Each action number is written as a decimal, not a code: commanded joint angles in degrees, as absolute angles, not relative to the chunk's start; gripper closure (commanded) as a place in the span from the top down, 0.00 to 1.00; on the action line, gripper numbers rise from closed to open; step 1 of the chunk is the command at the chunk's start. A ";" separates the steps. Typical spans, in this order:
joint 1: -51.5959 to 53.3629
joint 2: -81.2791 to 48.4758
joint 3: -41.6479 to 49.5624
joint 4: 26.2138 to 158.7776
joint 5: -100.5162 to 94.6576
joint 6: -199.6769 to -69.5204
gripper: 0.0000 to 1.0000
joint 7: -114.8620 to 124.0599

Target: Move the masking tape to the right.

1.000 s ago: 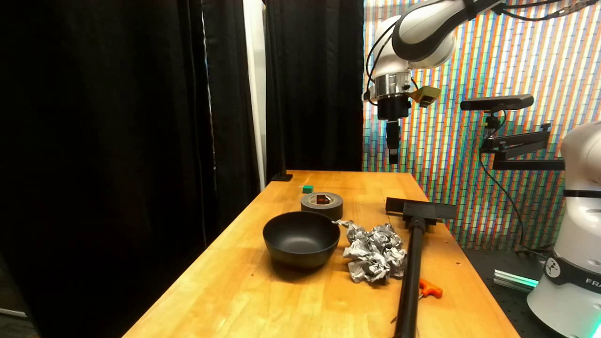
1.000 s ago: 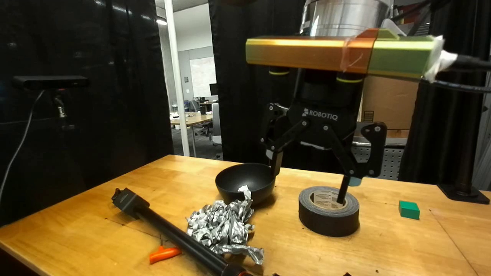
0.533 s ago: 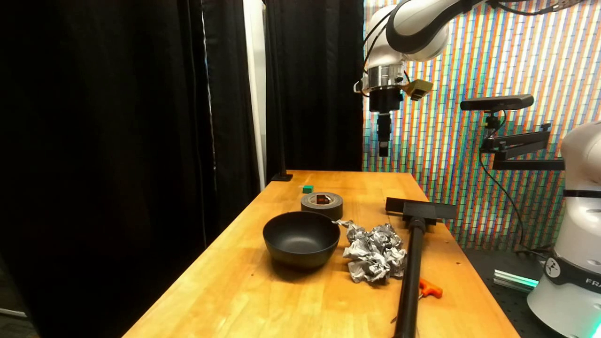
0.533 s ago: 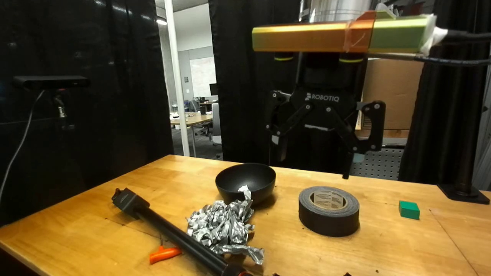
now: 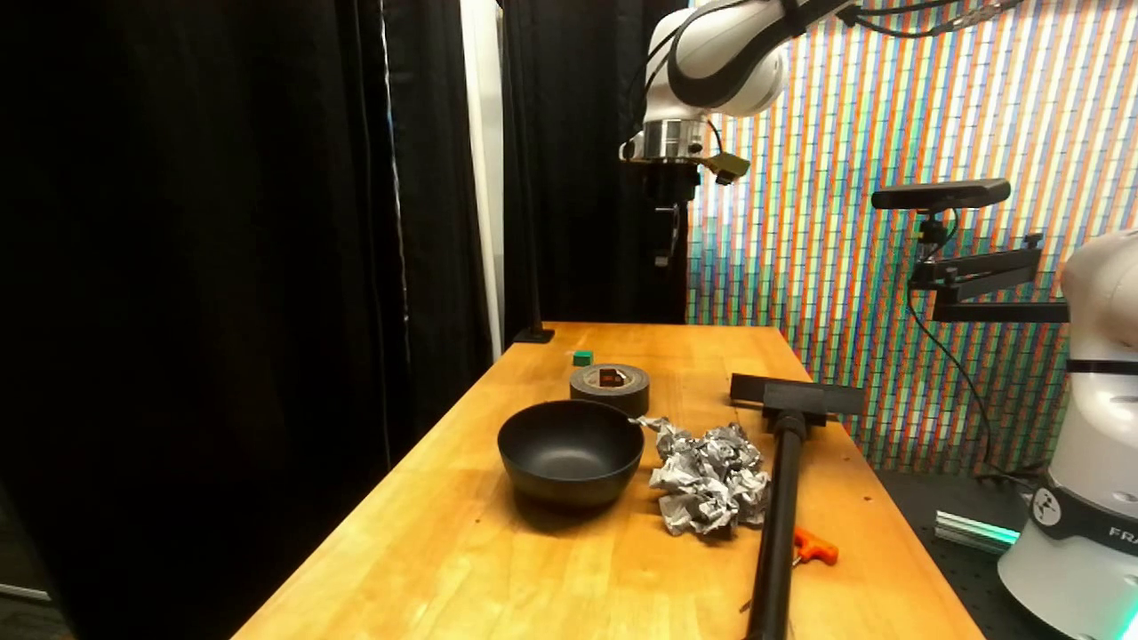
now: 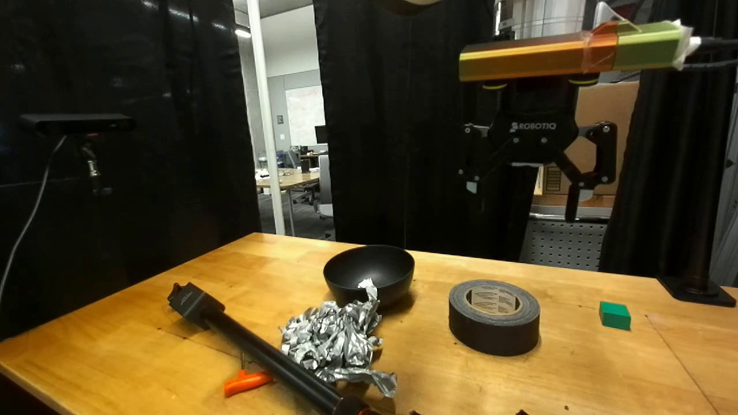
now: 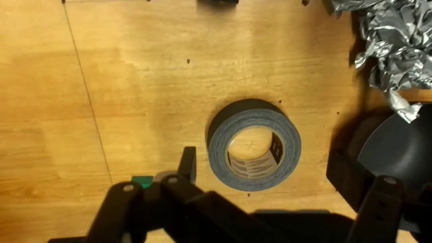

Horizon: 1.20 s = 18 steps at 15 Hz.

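While gripper (image 6: 525, 209) hangs wide above table (image 6: 429, 369), partly hard to make out, ring-shaped black tape (image 6: 494, 323), printed papery core (image 6: 492, 300), crumpled shiny foil (image 6: 334, 341), smooth bowl (image 6: 369, 268), green block (image 6: 614, 316)

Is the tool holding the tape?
No, in an exterior view the tool hangs open in the air, while the tape lies flat on the table, apart from it.

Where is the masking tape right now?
In an exterior view, the masking tape lies flat on the table, right of picture centre, with the black bowl on its left and the green block on its right.
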State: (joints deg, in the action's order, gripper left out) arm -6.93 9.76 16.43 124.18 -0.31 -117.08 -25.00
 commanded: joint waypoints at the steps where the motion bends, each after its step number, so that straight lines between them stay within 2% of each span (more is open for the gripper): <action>1: -7.36 1.74 14.95 116.15 1.36 -117.40 1.00 -25.82; 18: -11.13 -8.37 11.42 116.64 0.94 -117.50 1.00 -25.34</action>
State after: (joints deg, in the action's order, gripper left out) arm -10.37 -7.09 12.85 117.33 0.59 -117.36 -25.01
